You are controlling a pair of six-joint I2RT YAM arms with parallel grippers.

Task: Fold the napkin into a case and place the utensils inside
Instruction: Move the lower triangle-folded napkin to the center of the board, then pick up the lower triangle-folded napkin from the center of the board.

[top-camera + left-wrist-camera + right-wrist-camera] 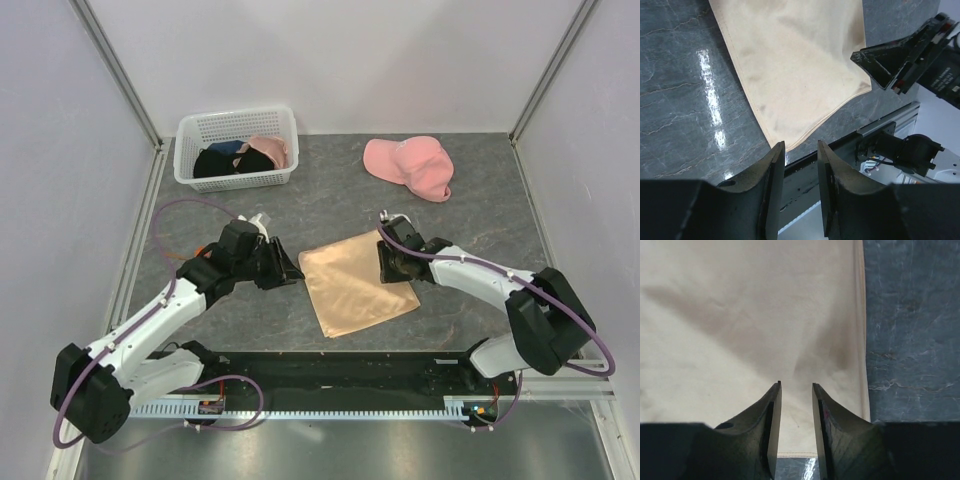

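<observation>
left gripper (800, 145): jaws a narrow gap apart with nothing between them; a corner of the napkin (355, 282) lies just beside one fingertip.
right gripper (796, 385): also part open, poised over the napkin just inside its edge; the cloth beneath looks flat and unpinched.
napkin: lying flat and already folded over on the table (330, 205), between the two grippers.
handling: probably light, limp and slick given its sheen, so it is likely to slide instead of holding a crease; best pinched at a corner or hem.
utensils: none in view.
basket (190, 165): well beyond the left gripper, holding dark and pink clothes (225, 160).
pink cap (410, 165): well beyond the right gripper.
</observation>
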